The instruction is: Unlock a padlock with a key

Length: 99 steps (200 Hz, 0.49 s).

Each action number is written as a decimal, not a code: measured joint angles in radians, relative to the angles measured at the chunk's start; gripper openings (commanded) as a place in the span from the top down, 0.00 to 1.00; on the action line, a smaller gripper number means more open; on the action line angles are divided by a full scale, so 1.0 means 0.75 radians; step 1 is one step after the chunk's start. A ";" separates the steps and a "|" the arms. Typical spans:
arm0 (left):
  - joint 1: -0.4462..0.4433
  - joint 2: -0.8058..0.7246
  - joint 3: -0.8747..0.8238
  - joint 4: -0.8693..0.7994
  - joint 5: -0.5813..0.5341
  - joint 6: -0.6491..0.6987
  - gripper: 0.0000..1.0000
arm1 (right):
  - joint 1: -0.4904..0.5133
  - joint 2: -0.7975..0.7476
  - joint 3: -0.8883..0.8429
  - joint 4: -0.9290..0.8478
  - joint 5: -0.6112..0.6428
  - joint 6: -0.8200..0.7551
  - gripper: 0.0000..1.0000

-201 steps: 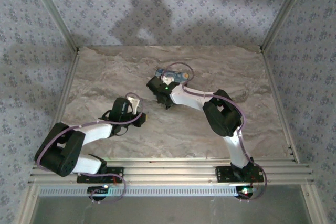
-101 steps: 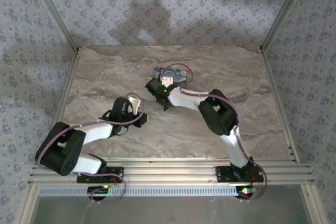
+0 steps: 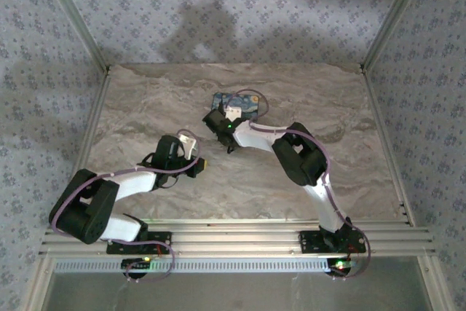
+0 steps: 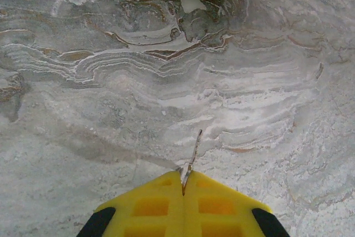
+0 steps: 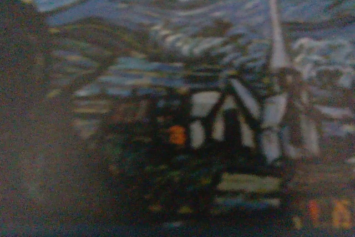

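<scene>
Yellow left fingers (image 4: 222, 206) pressed together on a thin key (image 4: 191, 156) above the marbled surface (image 4: 111, 81), right fingers (image 3: 231, 113) at the swirl-print box (image 3: 246, 102), their spread could not be told

No lettering, number or brand can be read anywhere. The dark blue printed box (image 5: 166, 54) carries only a painted scene of swirls and houses, and the small orange marks (image 5: 327, 212) near its lower right corner are too blurred to tell whether they are characters.
</scene>
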<state>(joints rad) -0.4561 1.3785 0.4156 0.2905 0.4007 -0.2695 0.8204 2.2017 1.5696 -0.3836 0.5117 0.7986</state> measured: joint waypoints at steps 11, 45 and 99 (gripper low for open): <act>0.000 0.000 0.000 0.000 0.001 0.003 1.00 | -0.008 0.001 0.000 0.000 -0.004 -0.002 0.75; 0.000 -0.001 0.000 -0.001 0.001 0.020 1.00 | -0.019 0.000 0.001 0.004 -0.011 -0.012 0.83; 0.000 -0.006 0.000 0.002 0.004 0.024 1.00 | -0.041 -0.064 0.000 -0.065 -0.171 -0.048 0.91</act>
<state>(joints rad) -0.4561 1.3743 0.4156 0.2916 0.4038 -0.2512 0.7895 2.1536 1.5696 -0.4320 0.3836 0.7624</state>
